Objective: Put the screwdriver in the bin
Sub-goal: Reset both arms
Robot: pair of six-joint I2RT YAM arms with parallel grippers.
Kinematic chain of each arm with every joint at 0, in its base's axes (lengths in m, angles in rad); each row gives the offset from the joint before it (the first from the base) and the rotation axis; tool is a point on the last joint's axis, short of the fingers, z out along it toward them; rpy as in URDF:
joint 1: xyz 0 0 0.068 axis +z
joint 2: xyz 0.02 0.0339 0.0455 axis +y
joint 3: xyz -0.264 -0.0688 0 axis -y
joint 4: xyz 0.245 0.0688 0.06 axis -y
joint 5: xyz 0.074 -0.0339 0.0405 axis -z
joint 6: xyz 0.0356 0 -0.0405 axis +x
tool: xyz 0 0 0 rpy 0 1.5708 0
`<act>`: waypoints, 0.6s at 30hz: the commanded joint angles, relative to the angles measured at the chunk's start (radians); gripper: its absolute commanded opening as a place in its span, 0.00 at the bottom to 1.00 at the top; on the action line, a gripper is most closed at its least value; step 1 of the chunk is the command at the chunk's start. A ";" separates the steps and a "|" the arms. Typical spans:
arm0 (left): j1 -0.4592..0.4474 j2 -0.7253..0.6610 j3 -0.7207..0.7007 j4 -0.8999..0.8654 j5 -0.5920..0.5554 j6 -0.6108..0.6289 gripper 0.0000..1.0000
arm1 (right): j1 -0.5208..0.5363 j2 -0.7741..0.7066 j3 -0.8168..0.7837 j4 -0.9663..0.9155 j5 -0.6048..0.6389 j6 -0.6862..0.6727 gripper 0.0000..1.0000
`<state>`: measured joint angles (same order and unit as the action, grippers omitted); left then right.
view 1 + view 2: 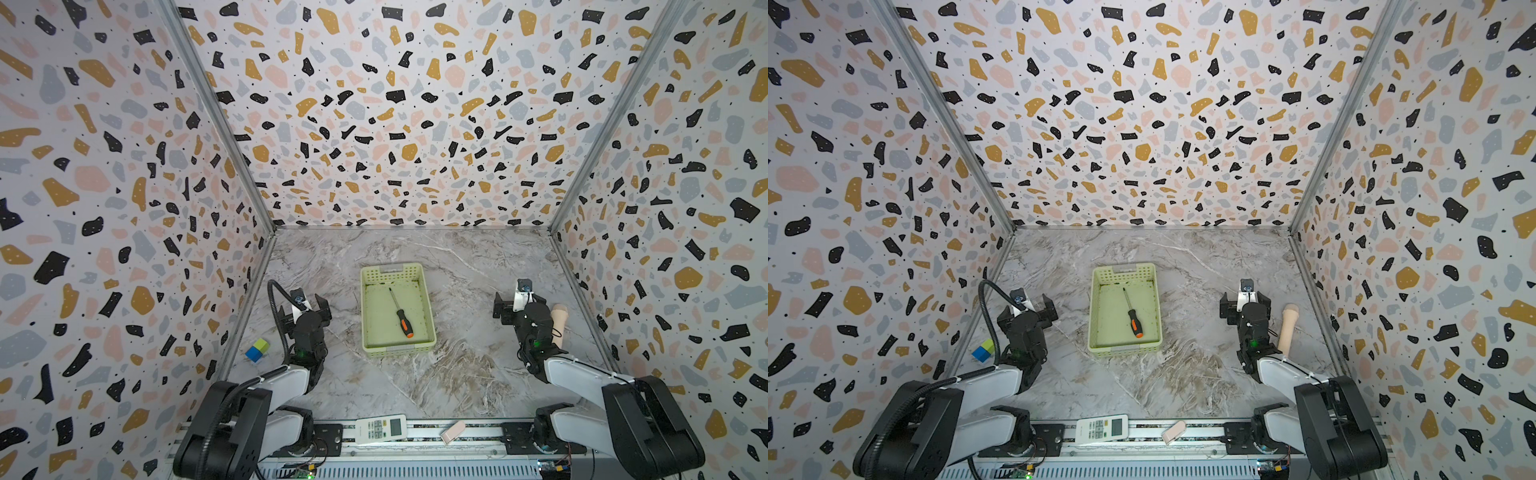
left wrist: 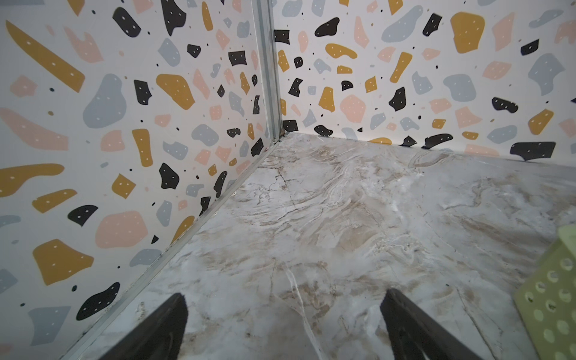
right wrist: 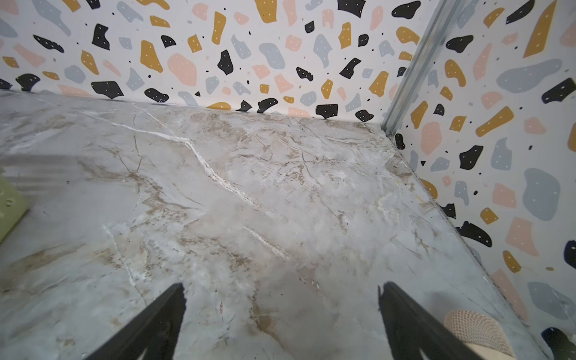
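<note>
Screwdriver [image 1: 400,312] in bin [image 1: 399,350], left claw [image 2: 283,297], right claw [image 3: 282,287] splayed empty, wrist views crop bin

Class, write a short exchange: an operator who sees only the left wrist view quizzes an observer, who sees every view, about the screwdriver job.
Operator: I see only a corner of the bin. Where is the screwdriver?
Observer: It lies flat inside the bin, orange end toward the robot.
Operator: Is the right gripper holding anything?
Observer: No. It is open and empty over bare table, to the right of the bin.
</note>
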<state>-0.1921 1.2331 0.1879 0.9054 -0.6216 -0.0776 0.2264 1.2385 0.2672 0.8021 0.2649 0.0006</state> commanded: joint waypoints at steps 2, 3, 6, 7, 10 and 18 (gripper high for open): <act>-0.004 0.047 0.006 0.174 0.024 0.066 0.99 | -0.015 0.102 -0.011 0.236 -0.034 -0.075 0.99; -0.004 0.061 0.011 0.167 0.018 0.064 1.00 | -0.021 0.132 -0.018 0.276 -0.043 -0.084 0.99; -0.004 0.111 -0.005 0.237 0.029 0.070 1.00 | -0.045 0.200 -0.025 0.362 -0.064 -0.081 0.99; -0.004 0.130 -0.013 0.276 0.026 0.069 1.00 | -0.062 0.194 -0.010 0.316 -0.087 -0.066 0.99; -0.003 0.126 0.005 0.227 0.023 0.064 1.00 | -0.154 0.237 -0.026 0.368 -0.255 -0.017 0.99; 0.072 0.168 -0.020 0.298 0.225 0.058 1.00 | -0.188 0.255 -0.055 0.442 -0.346 -0.019 0.99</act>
<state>-0.1482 1.3773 0.1867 1.0912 -0.5034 -0.0257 0.0387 1.4940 0.2146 1.1824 -0.0216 -0.0273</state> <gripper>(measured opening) 0.995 0.989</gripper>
